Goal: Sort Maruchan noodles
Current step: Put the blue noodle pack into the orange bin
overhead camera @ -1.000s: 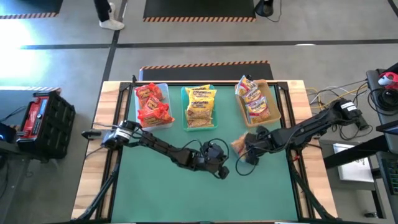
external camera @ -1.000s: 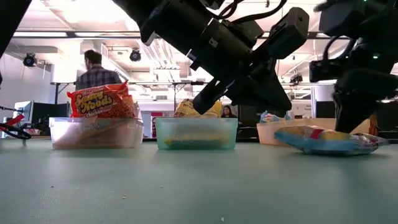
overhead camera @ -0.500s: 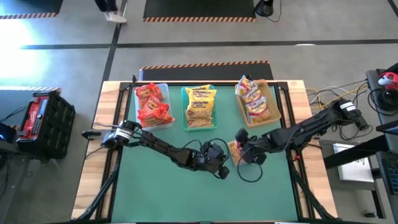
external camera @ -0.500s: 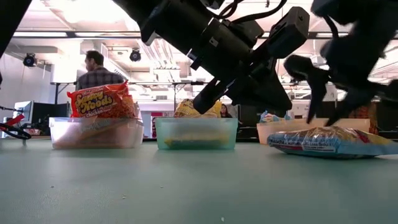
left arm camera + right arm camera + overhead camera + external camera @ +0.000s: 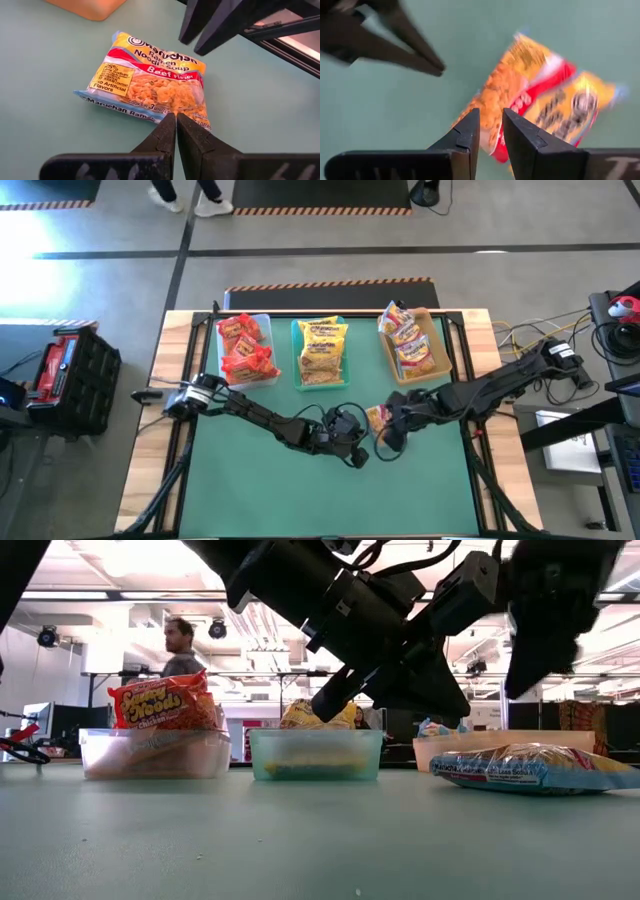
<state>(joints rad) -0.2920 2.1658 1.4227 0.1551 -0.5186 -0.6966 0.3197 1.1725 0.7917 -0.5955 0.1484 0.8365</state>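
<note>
The right gripper (image 5: 490, 127) hovers over a lone noodle packet (image 5: 150, 85) — fingers slightly parted, holding nothing. The left gripper (image 5: 175, 125) waits beside it — clenched, empty.

Right wrist view blurred — tips readable.

Robotics lab: hazard-taped floor (image 5: 330, 282).
</note>
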